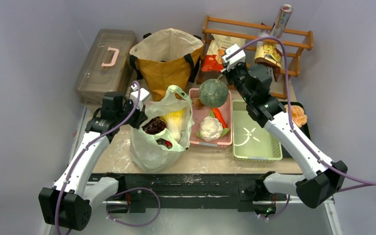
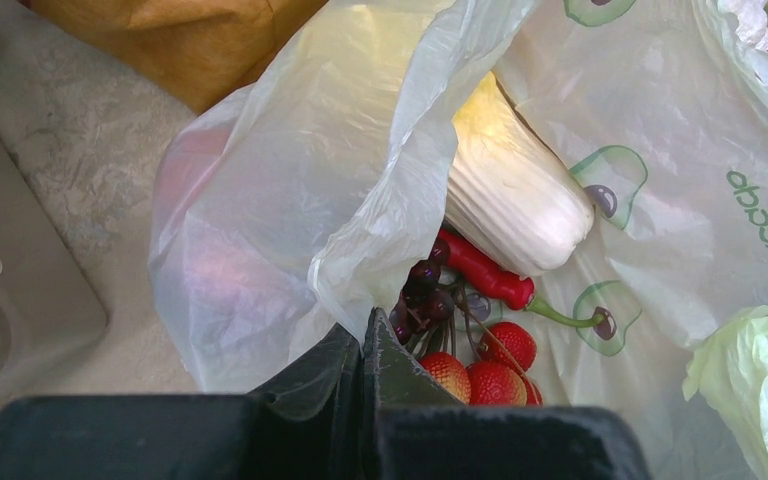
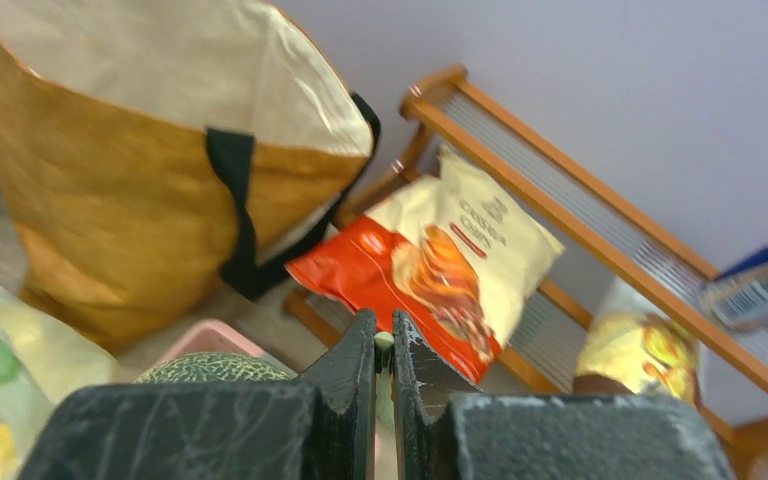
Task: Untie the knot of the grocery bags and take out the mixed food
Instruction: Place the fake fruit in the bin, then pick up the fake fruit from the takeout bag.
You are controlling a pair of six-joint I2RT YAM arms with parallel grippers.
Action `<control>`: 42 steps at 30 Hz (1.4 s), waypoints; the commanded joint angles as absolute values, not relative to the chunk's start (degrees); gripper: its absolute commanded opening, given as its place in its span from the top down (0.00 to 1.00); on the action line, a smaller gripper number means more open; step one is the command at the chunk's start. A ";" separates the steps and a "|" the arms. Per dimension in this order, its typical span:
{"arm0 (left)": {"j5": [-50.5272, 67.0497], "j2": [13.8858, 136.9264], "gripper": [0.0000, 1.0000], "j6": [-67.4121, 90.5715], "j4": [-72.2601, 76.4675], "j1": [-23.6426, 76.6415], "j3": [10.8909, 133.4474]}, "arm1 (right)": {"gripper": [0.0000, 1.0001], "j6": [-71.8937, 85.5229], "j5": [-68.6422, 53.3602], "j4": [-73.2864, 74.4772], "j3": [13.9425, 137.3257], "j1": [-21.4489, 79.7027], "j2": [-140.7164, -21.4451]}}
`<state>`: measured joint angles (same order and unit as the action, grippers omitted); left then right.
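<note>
Grey walls all round, pale speckled tabletop (image 1: 112, 152) crowded w/ stuff. Thin green plastic bag (image 1: 149, 149) sits front-left, just on the near side of the brown tote (image 1: 169, 73). I see no tied knot on it. The mouth gapes open, so I judge that part done and emptying is the step in hand.

L pincer (image 2: 362, 335) is at the bag's left rim, jaws fully together. The film runs right into the jaw line, so it looks nipped on the rim, holding the mouth open. Food lies just ahead of it, inside: grapes (image 2: 425, 295) and red fruits (image 2: 480, 370) closest, then chilli (image 2: 480, 272), then cabbage (image 2: 515, 200) beyond. From overhead, the cabbage's long axis runs roughly near-to-far, chilli alongside it.

R pincer (image 3: 384, 335) is well apart to the right, above the far end of the pink tray (image 1: 210, 144). Its jaws are all but closed on a thin pale stalk, which I take for the stem of the green melon (image 1: 213, 93) under it. Can't tell if the melon hangs or rests on the tray.

So the L arm is nearer but busy w/ the rim. I reckon the R arm has to park the melon, reach left across the tray, then come down into the mouth w/ jaws set across the cabbage's length.
</note>
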<state>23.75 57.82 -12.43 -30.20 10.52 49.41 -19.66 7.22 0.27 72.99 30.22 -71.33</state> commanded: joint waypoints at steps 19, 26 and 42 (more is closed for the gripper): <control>25.66 57.40 1.00 -11.79 -28.70 10.20 52.03 | 1.00 -28.63 10.16 8.26 51.84 14.54 -55.81; 26.36 58.30 1.00 -11.56 -28.58 10.22 52.37 | 1.00 -29.29 10.28 2.46 47.89 13.96 -59.11; 31.86 54.94 1.00 -9.99 -24.09 10.11 50.54 | 0.50 -15.08 -26.35 8.85 74.64 34.42 -74.38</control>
